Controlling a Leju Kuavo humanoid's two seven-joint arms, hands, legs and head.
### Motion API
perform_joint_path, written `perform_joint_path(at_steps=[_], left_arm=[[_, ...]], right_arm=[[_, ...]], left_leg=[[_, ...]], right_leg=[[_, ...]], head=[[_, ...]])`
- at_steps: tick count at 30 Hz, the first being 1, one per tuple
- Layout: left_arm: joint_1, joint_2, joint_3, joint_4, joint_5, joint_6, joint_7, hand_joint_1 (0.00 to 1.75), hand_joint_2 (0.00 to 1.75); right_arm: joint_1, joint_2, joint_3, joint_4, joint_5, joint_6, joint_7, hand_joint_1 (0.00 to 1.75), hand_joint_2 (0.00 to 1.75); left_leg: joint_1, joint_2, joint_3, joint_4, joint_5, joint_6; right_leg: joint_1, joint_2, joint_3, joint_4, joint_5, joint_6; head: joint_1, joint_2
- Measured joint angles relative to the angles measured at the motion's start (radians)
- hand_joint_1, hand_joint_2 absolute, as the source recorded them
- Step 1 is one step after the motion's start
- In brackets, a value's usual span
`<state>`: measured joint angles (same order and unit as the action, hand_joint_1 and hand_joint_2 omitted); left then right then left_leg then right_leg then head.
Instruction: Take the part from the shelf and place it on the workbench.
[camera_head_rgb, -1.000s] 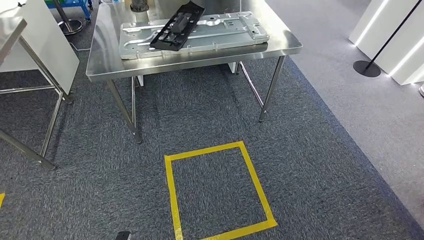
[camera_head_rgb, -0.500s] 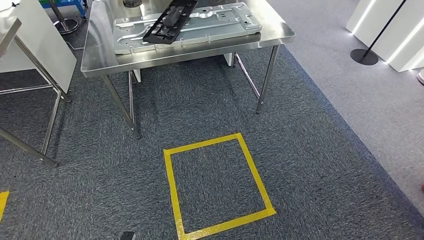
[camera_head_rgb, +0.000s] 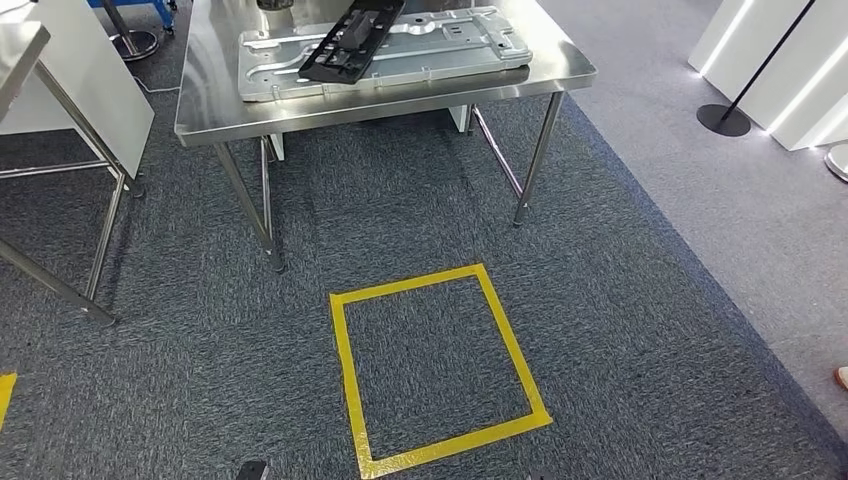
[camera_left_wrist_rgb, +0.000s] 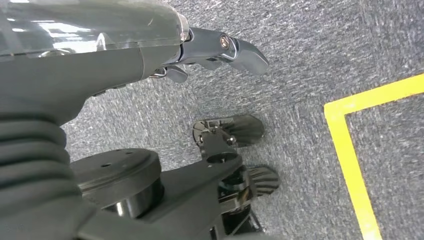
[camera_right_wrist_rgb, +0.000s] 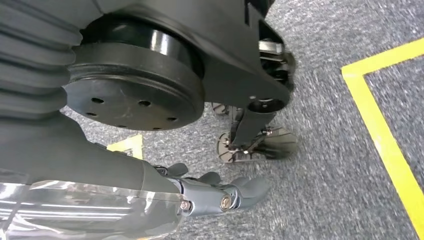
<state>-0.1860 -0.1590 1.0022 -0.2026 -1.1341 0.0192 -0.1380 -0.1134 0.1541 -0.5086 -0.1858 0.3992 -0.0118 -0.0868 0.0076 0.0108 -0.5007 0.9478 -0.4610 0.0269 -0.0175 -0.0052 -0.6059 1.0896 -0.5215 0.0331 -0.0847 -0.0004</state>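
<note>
A shiny steel workbench (camera_head_rgb: 200, 110) stands on the blue-grey carpet (camera_head_rgb: 620, 300). On top lies a flat silver metal plate (camera_head_rgb: 450, 55). The black plastic part (camera_head_rgb: 352, 42) rests on that plate, laid slantwise across it. A yellow tape square (camera_head_rgb: 437, 366) is stuck on the carpet in front of the workbench.

The left hand (camera_left_wrist_rgb: 215, 50) hangs low over the carpet. Its fingers look a bit curled and hold nothing. The right hand (camera_right_wrist_rgb: 220, 192) hangs low too, with nothing in it. Its fingers are open.
</note>
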Motion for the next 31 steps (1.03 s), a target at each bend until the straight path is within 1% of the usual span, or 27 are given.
perform_joint_path(at_steps=[1,2,3,4,5,6,7,8,9,12,13,14,16,17,18,19,20,21,22,23,24,25,26,28,29,30,31], left_arm=[[0.0,0.0,0.0,0.0,0.0,-0.002,0.0,0.0,1.75],[0.0,0.0,0.0,0.0,0.0,-0.004,0.0,0.0,1.75],[0.001,0.0,0.0,0.0,0.0,-0.006,0.0,0.0,1.75],[0.001,0.0,0.0,0.0,-0.001,-0.009,0.001,0.0,1.75],[0.001,0.0,0.0,0.0,-0.002,-0.013,0.002,0.0,1.75],[0.001,0.0,0.0,0.0,-0.002,-0.018,0.003,0.0,1.75],[0.0,0.0,0.0,0.0,-0.003,-0.023,0.003,0.0,1.75],[0.0,0.0,-0.002,0.0,-0.003,-0.028,0.004,0.0,1.75],[0.0,0.002,-0.008,-0.001,0.001,-0.033,0.007,0.0,1.75],[0.01,0.01,-0.054,-0.006,0.047,-0.045,0.022,0.0,1.75],[0.016,0.013,-0.073,-0.008,0.07,-0.047,0.026,0.0,1.75],[0.024,0.016,-0.093,-0.009,0.094,-0.047,0.029,0.0,1.75],[0.042,0.021,-0.132,-0.01,0.149,-0.046,0.036,0.0,1.75],[0.053,0.023,-0.153,-0.01,0.176,-0.046,0.039,0.0,1.75],[0.066,0.026,-0.174,-0.01,0.203,-0.046,0.041,0.0,1.75],[0.08,0.028,-0.194,-0.01,0.228,-0.046,0.044,0.0,1.31],[0.095,0.03,-0.215,-0.01,0.252,-0.045,0.047,0.0,0.87],[0.11,0.032,-0.235,-0.01,0.277,-0.045,0.049,0.0,0.44],[0.124,0.039,-0.256,-0.01,0.302,-0.044,0.052,0.0,0.0],[0.134,0.047,-0.276,-0.01,0.326,-0.043,0.055,0.0,0.0],[0.142,0.055,-0.297,-0.01,0.35,-0.042,0.057,0.0,0.0],[0.15,0.063,-0.318,-0.01,0.373,-0.041,0.059,0.0,0.0],[0.158,0.066,-0.34,-0.01,0.398,-0.04,0.061,0.0,0.0],[0.176,0.072,-0.386,-0.012,0.453,-0.039,0.066,0.0,0.0],[0.184,0.074,-0.41,-0.015,0.48,-0.038,0.069,0.0,0.0],[0.19,0.076,-0.433,-0.021,0.506,-0.038,0.072,0.0,0.0],[0.192,0.077,-0.444,-0.024,0.519,-0.037,0.073,0.0,0.0]], right_arm=[[0.0,0.0,0.0,0.0,0.0,-0.002,0.001,0.0,1.75],[0.001,0.0,0.0,0.0,0.001,-0.003,0.002,0.0,1.75],[0.001,0.0,0.001,0.0,0.001,-0.003,0.003,0.0,1.75],[0.002,0.0,0.001,0.0,0.001,-0.002,0.005,0.0,1.75],[0.001,0.0,0.001,0.0,0.001,0.0,0.005,0.0,1.75],[0.001,0.0,0.001,0.0,0.001,0.003,0.006,0.0,1.75],[-0.001,0.0,0.001,0.0,0.0,0.007,0.006,0.0,1.75],[-0.001,0.001,0.002,0.0,-0.001,0.013,0.006,0.0,1.75],[0.0,0.001,0.005,0.0,-0.005,0.022,0.006,0.0,1.75],[0.016,-0.002,0.028,0.0,-0.029,0.043,0.007,0.0,1.75],[0.021,-0.004,0.036,-0.002,-0.038,0.045,0.007,0.0,1.75],[0.026,-0.006,0.045,-0.004,-0.047,0.046,0.009,0.0,1.75],[0.032,-0.011,0.062,-0.015,-0.065,0.047,0.012,0.0,1.75],[0.034,-0.014,0.072,-0.022,-0.074,0.047,0.014,0.0,1.75],[0.036,-0.017,0.082,-0.03,-0.083,0.046,0.016,0.0,1.75],[0.037,-0.02,0.092,-0.04,-0.091,0.045,0.018,0.0,1.75],[0.037,-0.024,0.102,-0.052,-0.099,0.043,0.02,0.0,1.31],[0.037,-0.027,0.113,-0.065,-0.107,0.042,0.021,0.0,0.87],[0.036,-0.028,0.125,-0.078,-0.116,0.04,0.021,0.0,0.44],[0.035,-0.028,0.137,-0.089,-0.124,0.039,0.022,0.0,0.0],[0.034,-0.029,0.149,-0.1,-0.132,0.037,0.023,0.0,0.0],[0.034,-0.03,0.161,-0.108,-0.14,0.037,0.024,0.0,0.0],[0.035,-0.033,0.172,-0.116,-0.149,0.037,0.026,0.0,0.0],[0.047,-0.043,0.196,-0.127,-0.167,0.035,0.031,0.0,0.0],[0.056,-0.048,0.208,-0.131,-0.176,0.034,0.033,0.0,0.0],[0.066,-0.053,0.218,-0.133,-0.185,0.033,0.036,0.0,0.0],[0.072,-0.055,0.224,-0.133,-0.189,0.032,0.037,0.0,0.0]], left_leg=[[-0.001,0.001,-0.005,0.001,0.002,0.002],[-0.001,0.001,-0.01,0.003,0.004,0.002],[-0.002,0.001,-0.014,0.006,0.005,0.002],[-0.002,0.001,-0.017,0.009,0.005,0.001],[-0.002,0.001,-0.018,0.011,0.006,-0.001],[-0.001,0.0,-0.018,0.014,0.005,-0.005],[-0.003,0.0,-0.02,0.019,0.003,-0.011],[-0.006,0.0,-0.023,0.026,0.0,-0.018],[-0.008,-0.001,-0.025,0.031,-0.003,-0.024],[-0.006,-0.001,-0.028,0.036,-0.005,-0.039],[-0.004,-0.001,-0.032,0.047,-0.014,-0.044],[-0.003,-0.002,-0.043,0.074,-0.036,-0.048],[-0.002,-0.002,-0.093,0.192,-0.109,-0.054],[-0.003,-0.002,-0.124,0.263,-0.144,-0.054],[-0.004,-0.002,-0.147,0.318,-0.165,-0.05],[-0.007,-0.003,-0.154,0.339,-0.167,-0.043],[-0.011,-0.003,-0.14,0.318,-0.149,-0.031],[-0.02,-0.003,-0.108,0.26,-0.118,-0.014],[-0.035,-0.003,-0.066,0.183,-0.083,0.011],[-0.051,-0.003,-0.028,0.109,-0.057,0.037],[-0.065,-0.001,-0.003,0.056,-0.042,0.056],[-0.076,0.0,0.008,0.027,-0.036,0.068],[-0.079,0.001,0.009,0.017,-0.035,0.071],[-0.07,0.002,0.016,-0.005,-0.016,0.061],[-0.063,0.002,0.021,-0.018,-0.006,0.056],[-0.055,0.003,0.024,-0.028,0.004,0.049],[-0.053,0.003,0.025,-0.032,0.008,0.046]], right_leg=[[0.0,0.001,-0.032,0.072,-0.038,0.002],[-0.001,0.001,-0.06,0.138,-0.066,0.004],[-0.002,0.001,-0.076,0.178,-0.077,0.006],[-0.004,0.001,-0.071,0.179,-0.068,0.007],[-0.006,0.001,-0.047,0.139,-0.043,0.008],[-0.009,0.0,-0.008,0.071,-0.01,0.009],[-0.01,0.001,0.03,0.0,0.014,0.009],[-0.012,0.003,0.057,-0.054,0.029,0.006],[-0.012,0.006,0.071,-0.084,0.035,0.0],[-0.006,0.01,0.07,-0.087,0.035,-0.025],[-0.005,0.009,0.068,-0.087,0.037,-0.032],[-0.005,0.009,0.066,-0.088,0.04,-0.039],[-0.002,0.008,0.059,-0.089,0.045,-0.048],[0.001,0.008,0.055,-0.089,0.047,-0.051],[0.006,0.008,0.051,-0.089,0.048,-0.054],[0.011,0.009,0.049,-0.089,0.05,-0.056],[0.018,0.009,0.049,-0.089,0.051,-0.059],[0.024,0.01,0.05,-0.089,0.052,-0.061],[0.026,0.01,0.051,-0.089,0.053,-0.063],[0.03,0.009,0.052,-0.089,0.054,-0.064],[0.03,0.007,0.05,-0.089,0.055,-0.064],[0.028,0.006,0.048,-0.089,0.056,-0.062],[0.028,0.004,0.046,-0.09,0.058,-0.058],[0.029,0.003,0.045,-0.087,0.058,-0.051],[0.031,0.004,0.04,-0.072,0.045,-0.046],[0.03,0.005,0.025,-0.036,0.02,-0.039],[0.029,0.006,0.017,-0.017,0.005,-0.035]], head=[[0.0,0.0],[0.0,0.0],[0.0,0.0],[0.0,0.0],[0.0,0.0],[0.0,0.0],[0.0,0.0],[0.0,0.0],[0.0,0.0],[0.0,0.0],[0.0,0.0],[0.0,0.0],[0.0,0.0],[0.0,0.0],[0.0,0.0],[0.0,0.0],[0.0,0.0],[0.0,0.0],[0.0,0.0],[0.0,0.0],[0.0,0.0],[-0.001,0.0],[-0.001,0.0],[-0.001,0.0],[-0.001,0.0],[-0.001,0.0],[-0.001,0.0]])
